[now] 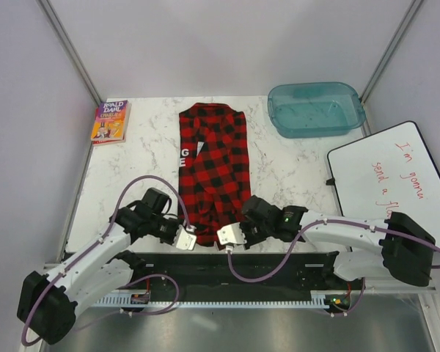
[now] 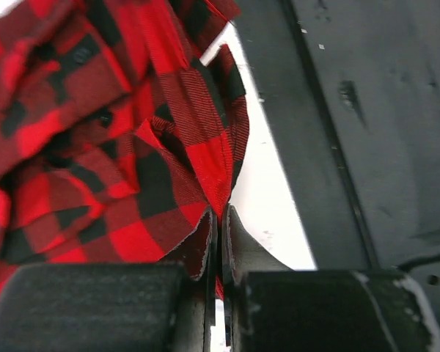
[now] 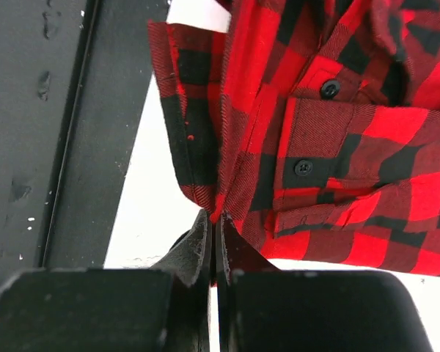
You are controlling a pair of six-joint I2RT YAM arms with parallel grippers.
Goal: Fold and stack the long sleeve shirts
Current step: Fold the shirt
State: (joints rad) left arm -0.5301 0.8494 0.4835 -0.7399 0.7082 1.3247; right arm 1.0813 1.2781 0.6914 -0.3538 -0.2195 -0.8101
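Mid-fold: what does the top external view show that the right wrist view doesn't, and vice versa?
Only the top view: the whole shirt folded into a long strip, its white lettering, the left gripper at the near hem, the book, the teal bin and the whiteboard. Only the right wrist view: the black buttons and the right gripper shut on the plaid edge. Both: the shirt, the right gripper, the white table.
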